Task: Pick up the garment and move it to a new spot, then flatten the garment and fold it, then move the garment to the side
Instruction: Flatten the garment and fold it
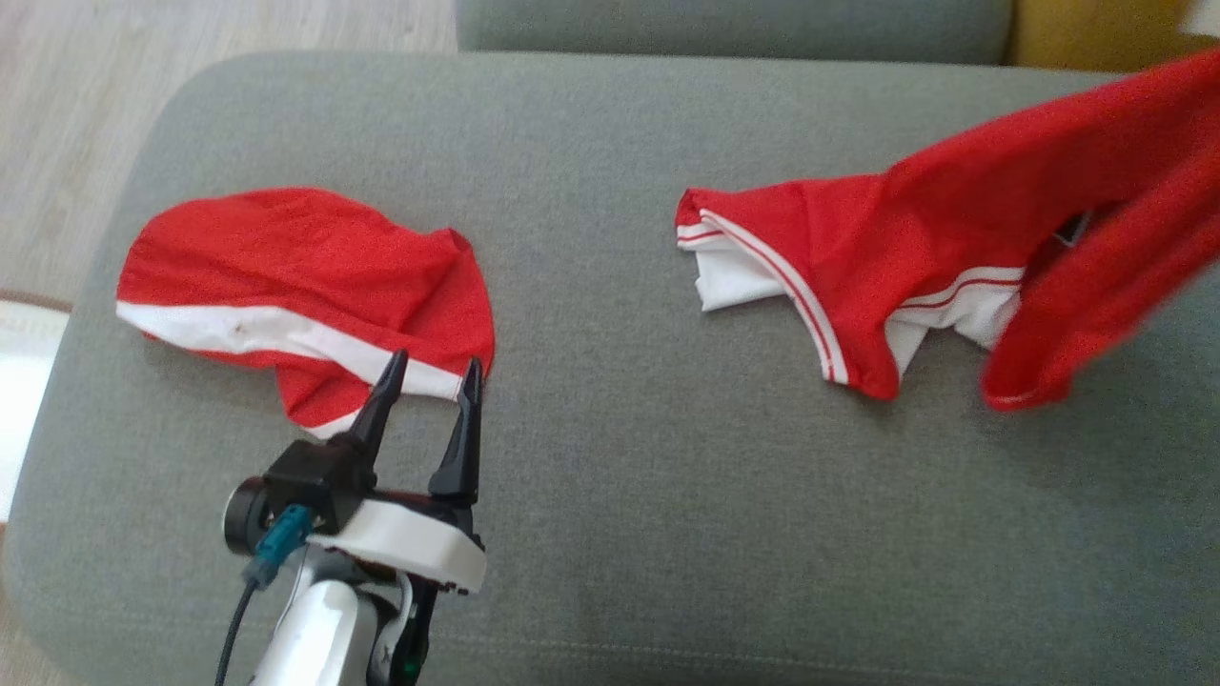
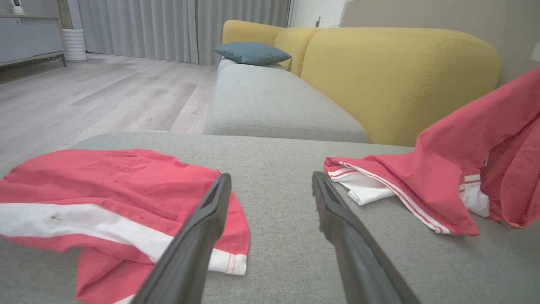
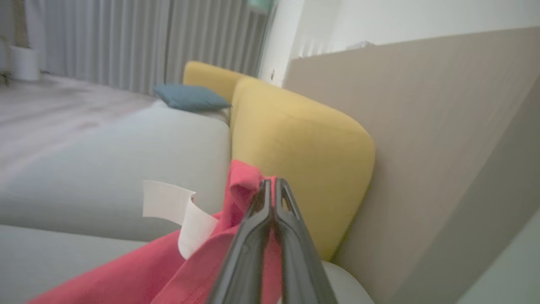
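Looking down, we see a broad grey upholstered ottoman (image 1: 610, 534) that carries both pieces of clothing. Behind it stands a sofa with a yellow backrest (image 2: 396, 80) and a grey seat (image 2: 270, 101). A pale wooden floor (image 2: 105, 93) runs off to the left towards grey curtains (image 2: 168, 25).

The red garment with white striped trim (image 1: 915, 257) lies on the right half of the ottoman. Its left end rests crumpled on the upholstery, and its right part is raised off the surface, slanting up and away towards the sofa back. A second red garment with a white band (image 1: 305, 276) lies bunched on the left half, well apart from the first, with bare grey fabric between them.

Our left gripper (image 1: 435, 360) hangs at the near right edge of this second garment with its fingers spread wide and nothing between them. In the left wrist view one finger crosses the garment's white hem and the other crosses bare upholstery; we cannot tell whether either touches. Our right gripper (image 3: 273, 182) is clamped tight on a fold of the raised red cloth, in front of the yellow backrest.

A teal cushion (image 2: 252, 52) sits on the far end of the sofa seat. A white label (image 3: 177, 211) curls out of the held garment just beside the closed fingers.
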Controlling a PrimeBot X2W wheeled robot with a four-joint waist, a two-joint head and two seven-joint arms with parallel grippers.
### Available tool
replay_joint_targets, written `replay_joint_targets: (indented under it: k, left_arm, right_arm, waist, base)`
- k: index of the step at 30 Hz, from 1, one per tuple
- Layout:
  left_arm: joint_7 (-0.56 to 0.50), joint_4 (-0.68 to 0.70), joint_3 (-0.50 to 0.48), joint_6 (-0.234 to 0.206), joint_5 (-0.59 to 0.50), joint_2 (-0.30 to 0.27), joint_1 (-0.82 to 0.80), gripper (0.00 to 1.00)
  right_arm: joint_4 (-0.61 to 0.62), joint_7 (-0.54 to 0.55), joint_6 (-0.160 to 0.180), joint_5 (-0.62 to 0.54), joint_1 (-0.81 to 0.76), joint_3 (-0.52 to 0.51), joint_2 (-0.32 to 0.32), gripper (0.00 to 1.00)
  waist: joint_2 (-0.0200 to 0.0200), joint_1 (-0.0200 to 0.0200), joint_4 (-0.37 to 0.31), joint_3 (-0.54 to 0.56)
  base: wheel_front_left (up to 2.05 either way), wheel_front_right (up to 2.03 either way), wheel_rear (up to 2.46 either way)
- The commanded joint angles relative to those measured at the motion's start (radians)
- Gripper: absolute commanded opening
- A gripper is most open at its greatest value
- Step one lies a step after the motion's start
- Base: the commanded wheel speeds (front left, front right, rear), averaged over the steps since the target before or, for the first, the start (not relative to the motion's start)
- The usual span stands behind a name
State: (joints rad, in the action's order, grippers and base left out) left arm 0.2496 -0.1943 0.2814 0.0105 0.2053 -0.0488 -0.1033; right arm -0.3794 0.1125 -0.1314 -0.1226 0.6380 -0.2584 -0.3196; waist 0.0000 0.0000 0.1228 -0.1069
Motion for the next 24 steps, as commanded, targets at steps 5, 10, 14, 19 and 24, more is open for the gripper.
replay_joint_targets:
  k: [5,10,14,19,24]
  left_arm:
    - [0.012,0.027,-0.009,0.000,0.008,-0.002,-0.061,1.00]
    - [0.012,0.020,-0.011,-0.005,0.009,-0.002,-0.058,1.00]
    - [0.012,0.019,-0.015,-0.007,0.010,-0.002,-0.054,1.00]
    - [0.012,0.019,-0.015,-0.007,0.009,-0.001,-0.038,1.00]
    - [0.012,0.020,-0.017,-0.008,0.010,-0.001,-0.016,1.00]
  right_arm:
    - [-0.097,-0.101,0.001,-0.190,0.123,-0.162,0.033,1.00]
    - [-0.113,-0.208,0.001,-0.226,0.123,-0.145,0.116,1.00]
    - [-0.107,-0.263,0.001,-0.204,0.097,-0.093,0.172,1.00]
    - [-0.066,-0.319,0.001,-0.121,-0.008,0.055,0.234,1.00]
    - [0.027,-0.327,0.001,-0.008,-0.185,0.207,0.264,1.00]
  waist:
    - [0.0000,0.0000,0.038,-0.047]
    - [0.0000,0.0000,0.034,-0.032]
    - [0.0000,0.0000,0.025,-0.011]
    - [0.0000,0.0000,0.010,0.034]
    - [0.0000,0.0000,0.000,0.075]
  base:
    - [0.00,0.00,0.00]
    - [0.00,0.00,0.00]
    - [0.00,0.00,0.00]
    - [0.00,0.00,0.00]
    - [0.00,0.00,0.00]
